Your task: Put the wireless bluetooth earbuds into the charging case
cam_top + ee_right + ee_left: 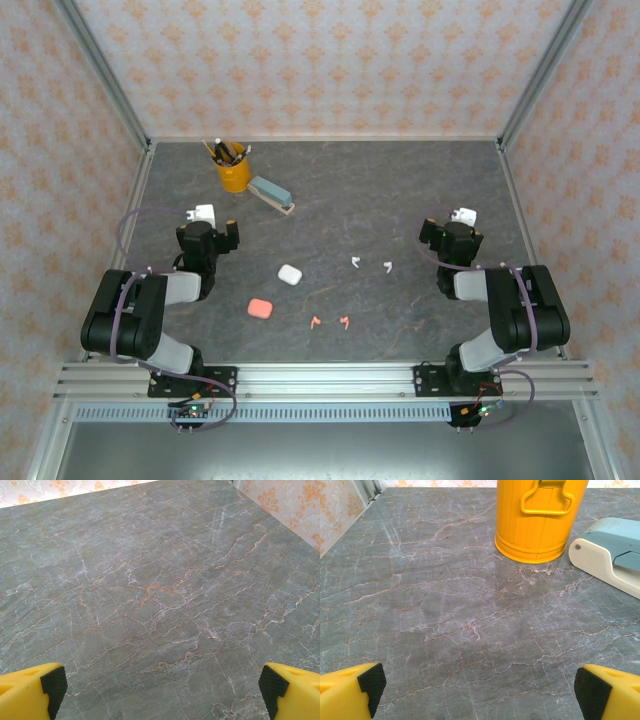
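Both pairs of jaws stand spread wide and empty over the grey marbled counter (150,590). Mid-frame in the top view lie two tiny white stemmed plastic earbuds (356,262), with two salmon-pink earbuds (315,321) lower, near a white pebble-like case (290,274) and a pink case (260,309). The earbuds are probably light, slick and skittish, so pinch across the stem.

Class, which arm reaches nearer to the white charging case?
Left. The left arm ends farther up the table and to the left of the white charging case; the right arm ends farther off to its right, past the white earbuds.
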